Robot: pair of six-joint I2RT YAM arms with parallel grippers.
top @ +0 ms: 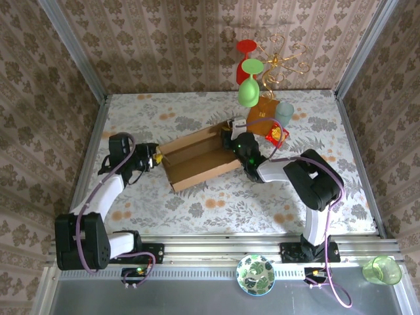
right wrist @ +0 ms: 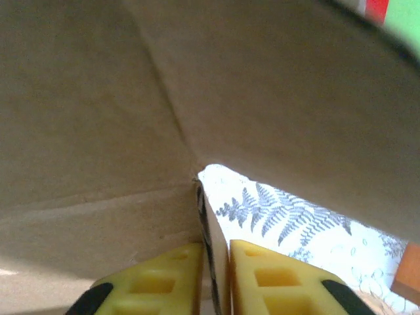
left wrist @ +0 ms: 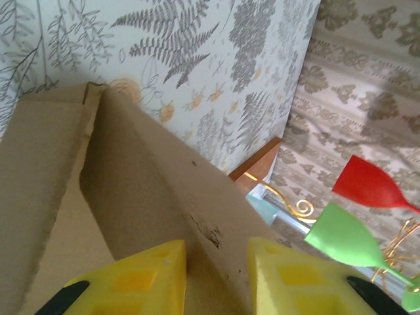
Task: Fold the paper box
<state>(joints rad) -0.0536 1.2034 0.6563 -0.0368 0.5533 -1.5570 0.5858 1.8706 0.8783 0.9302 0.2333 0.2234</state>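
your top camera looks down from behind the arm bases over the whole table [top: 197, 210], both wrist cameras sit very close against the paper box [left wrist: 151, 190] walls, all views share that box

Paper box [top: 197, 159] on table [top: 164, 210] centre

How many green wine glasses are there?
1, hanging on the gold wire rack: one green plastic wine glass beside the red glass.

counted: one paper box [top: 197, 157], one orange packet [top: 266, 119], one patterned plate [top: 256, 274], one green cup [top: 382, 270], two stemmed glasses [top: 248, 92], perhaps one pale tumbler [top: 284, 113].
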